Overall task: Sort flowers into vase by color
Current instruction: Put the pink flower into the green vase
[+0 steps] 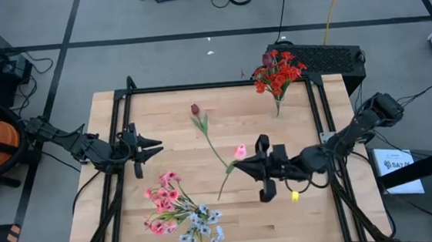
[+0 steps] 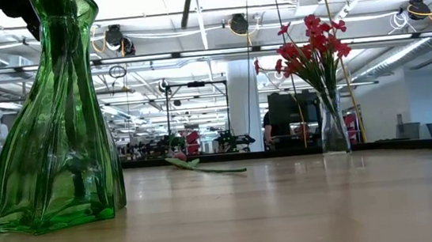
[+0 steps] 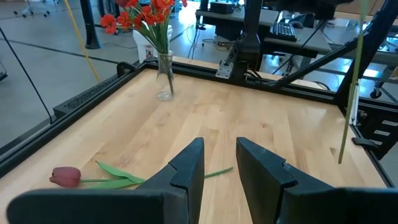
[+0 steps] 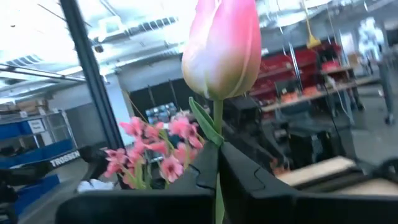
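Pink tulip (image 4: 222, 46) stem clamped between right jaws, bud above

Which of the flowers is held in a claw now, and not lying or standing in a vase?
The pink tulip, pinched by its stem in the right claw; the dark red tulip lies loose on the table.

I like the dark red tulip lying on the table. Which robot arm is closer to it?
Left, but only by a little. The left end effector waits off to the dark red tulip's side, open. The right end effector sits past the stem's other side, shut on a pink tulip.
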Robot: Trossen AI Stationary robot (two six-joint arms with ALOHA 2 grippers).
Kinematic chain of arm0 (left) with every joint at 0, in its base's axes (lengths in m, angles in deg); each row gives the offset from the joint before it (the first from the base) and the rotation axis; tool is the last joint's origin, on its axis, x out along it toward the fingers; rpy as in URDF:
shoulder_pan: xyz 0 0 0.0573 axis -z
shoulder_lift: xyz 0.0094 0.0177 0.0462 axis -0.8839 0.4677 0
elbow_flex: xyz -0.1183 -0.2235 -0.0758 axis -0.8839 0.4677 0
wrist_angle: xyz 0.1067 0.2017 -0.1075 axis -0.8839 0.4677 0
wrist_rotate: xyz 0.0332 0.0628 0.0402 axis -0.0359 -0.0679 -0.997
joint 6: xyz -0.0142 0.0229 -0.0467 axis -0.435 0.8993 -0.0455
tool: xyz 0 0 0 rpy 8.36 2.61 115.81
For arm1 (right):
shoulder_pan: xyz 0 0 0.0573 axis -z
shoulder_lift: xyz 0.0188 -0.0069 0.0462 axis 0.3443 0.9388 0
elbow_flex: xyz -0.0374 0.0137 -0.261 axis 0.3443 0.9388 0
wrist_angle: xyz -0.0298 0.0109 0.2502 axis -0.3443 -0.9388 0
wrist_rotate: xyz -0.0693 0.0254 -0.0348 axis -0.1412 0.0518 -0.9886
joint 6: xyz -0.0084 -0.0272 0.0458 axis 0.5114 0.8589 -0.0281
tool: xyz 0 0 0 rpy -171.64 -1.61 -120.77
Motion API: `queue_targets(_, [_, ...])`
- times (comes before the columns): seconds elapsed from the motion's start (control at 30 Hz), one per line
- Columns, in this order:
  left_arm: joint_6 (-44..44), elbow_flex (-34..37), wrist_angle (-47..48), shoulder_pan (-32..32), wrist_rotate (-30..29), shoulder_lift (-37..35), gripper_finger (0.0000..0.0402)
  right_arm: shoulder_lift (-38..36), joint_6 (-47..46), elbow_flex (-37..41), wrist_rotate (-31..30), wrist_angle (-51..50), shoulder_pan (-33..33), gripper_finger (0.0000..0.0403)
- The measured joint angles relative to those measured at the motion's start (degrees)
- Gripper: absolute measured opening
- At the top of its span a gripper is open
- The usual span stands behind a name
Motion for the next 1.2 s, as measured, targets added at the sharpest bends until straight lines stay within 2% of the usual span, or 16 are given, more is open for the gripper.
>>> queue_targets(0.2, [0.0,0.0,-0.2,0.0,0.0,0.0,0.0100,0.0,4.6,0.0,0.5,4.0,-1.6,0.0000])
queue_targets(0.4, [0.0,0.0,-0.3,0.0,0.0,0.0,0.0100,0.3,5.0,0.0,3.5,5.6,-1.8,0.0000])
queue_targets(0.6, [0.0,0.0,-0.3,0.0,0.0,0.0,0.0100,3.8,5.5,0.0,6.4,10.8,-1.3,0.0000])
queue_targets(0.87, [0.0,0.0,-0.2,0.0,0.0,0.0,0.0100,6.8,7.4,0.0,6.6,17.0,-1.3,0.0000])
queue_targets(1.2, [0.1,0.0,0.2,0.0,0.0,0.0,0.0100,7.1,8.2,-3.7,8.8,11.6,-1.2,0.0000])
